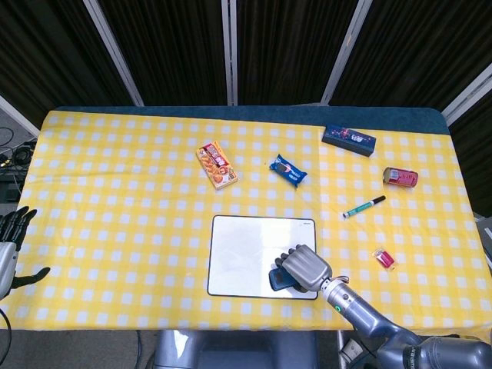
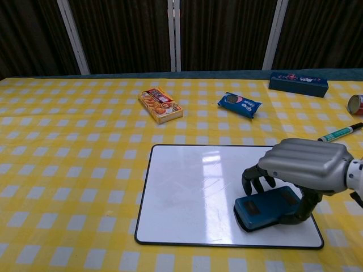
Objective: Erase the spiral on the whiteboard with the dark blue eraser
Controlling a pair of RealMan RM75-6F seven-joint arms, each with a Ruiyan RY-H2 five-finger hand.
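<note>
The whiteboard (image 1: 246, 254) (image 2: 193, 192) lies flat at the table's near middle, its visible surface white with no spiral showing. My right hand (image 1: 304, 269) (image 2: 303, 167) grips the dark blue eraser (image 1: 278, 280) (image 2: 266, 208) and presses it on the board's near right corner. The hand and eraser hide the board beneath them. At the far left edge of the head view, my left hand (image 1: 14, 238) hangs off the table with its fingers spread and nothing in it.
An orange snack box (image 1: 217, 164) and a blue snack packet (image 1: 287, 171) lie beyond the board. A green marker (image 1: 364, 207), a red can (image 1: 401, 177), a dark blue box (image 1: 349, 140) and a small pink object (image 1: 384, 258) sit to the right.
</note>
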